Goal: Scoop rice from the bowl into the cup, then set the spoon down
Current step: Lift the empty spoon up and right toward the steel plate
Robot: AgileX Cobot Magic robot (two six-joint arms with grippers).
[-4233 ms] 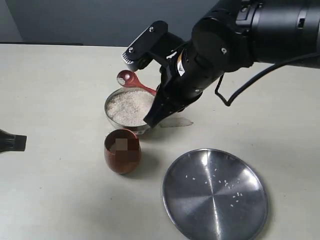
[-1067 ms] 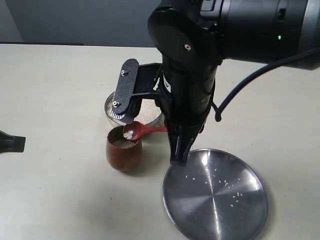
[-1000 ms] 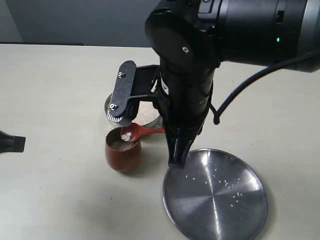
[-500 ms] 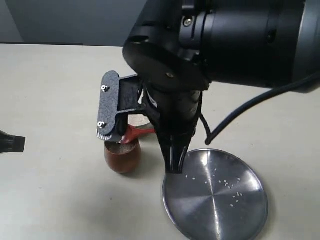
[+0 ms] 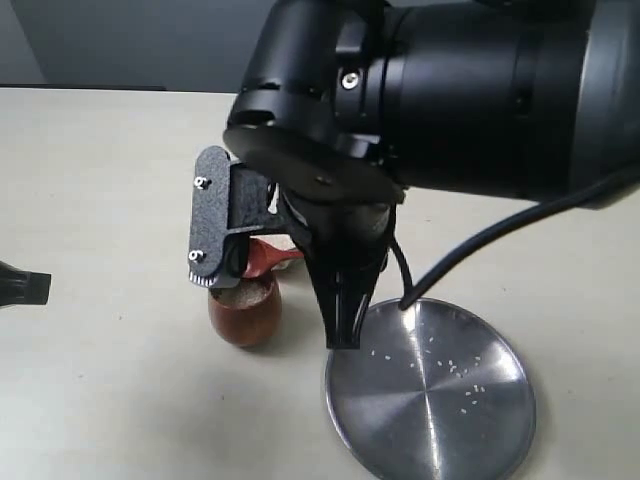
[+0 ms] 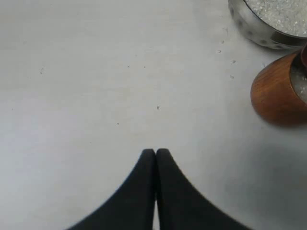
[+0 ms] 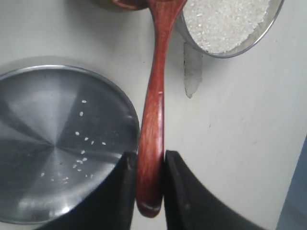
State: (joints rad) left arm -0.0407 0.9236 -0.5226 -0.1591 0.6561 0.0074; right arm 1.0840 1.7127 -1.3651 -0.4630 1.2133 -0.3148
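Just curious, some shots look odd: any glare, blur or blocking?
Exterior view: the black right arm looms close, hiding most of the reddish-brown wooden spoon. Right wrist view: the flat steel plate shows streaky sheen. Left wrist view: the black left gripper looks soft.

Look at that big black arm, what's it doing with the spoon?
The robot's right fingers pinch the handle of a wooden spoon. The spoon's head is over the brown wooden cup, which has rice in it. The steel bowl, holding more rice, stands close beside the cup. A few loose grains lie on the steel plate nearby. The left fingers are shut and hold nothing, off to the side.
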